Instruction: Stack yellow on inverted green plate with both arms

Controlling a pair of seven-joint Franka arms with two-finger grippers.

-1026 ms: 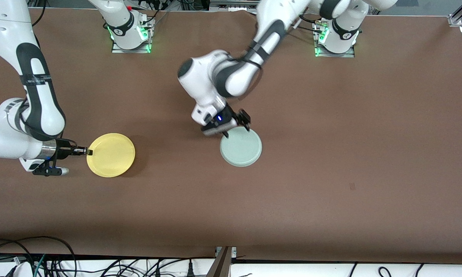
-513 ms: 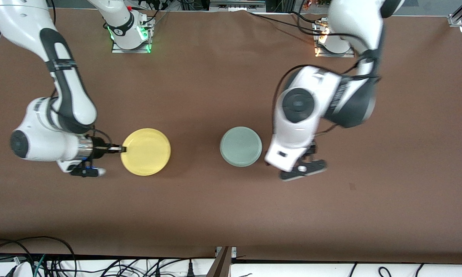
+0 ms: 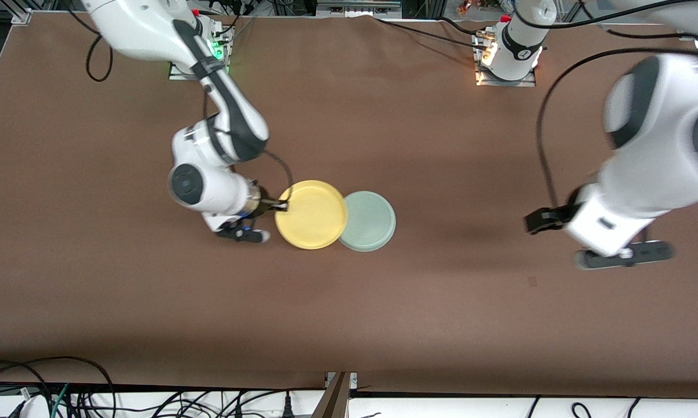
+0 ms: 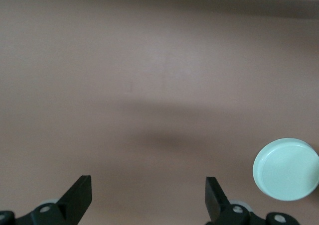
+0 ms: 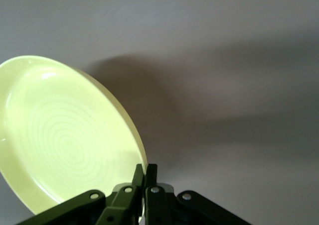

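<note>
right gripper [image 3: 280, 205], jaws clamped on the yellow [image 3: 311, 214] rim, carries it over green plate [image 3: 371, 223] for stacking; left gripper [image 4: 148, 197], jaws apart, moves away over bare tabletop [image 3: 442, 302]

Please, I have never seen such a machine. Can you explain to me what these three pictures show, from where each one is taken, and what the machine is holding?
These are two white robot arms bolted to a brown table. Each ends in a two-finger gripper. The large picture comes from a high camera that faces the robots; the two smaller pictures come from cameras on the arms' wrists.

The right gripper is shut on the rim of the yellow plate. In its wrist view the fingers pinch that rim. The plate is in the air and partly over the green plate, which lies on the table.

The left gripper is open and holds nothing. It hangs over bare table toward the left arm's end, and its wrist view shows the green plate farther off.
</note>
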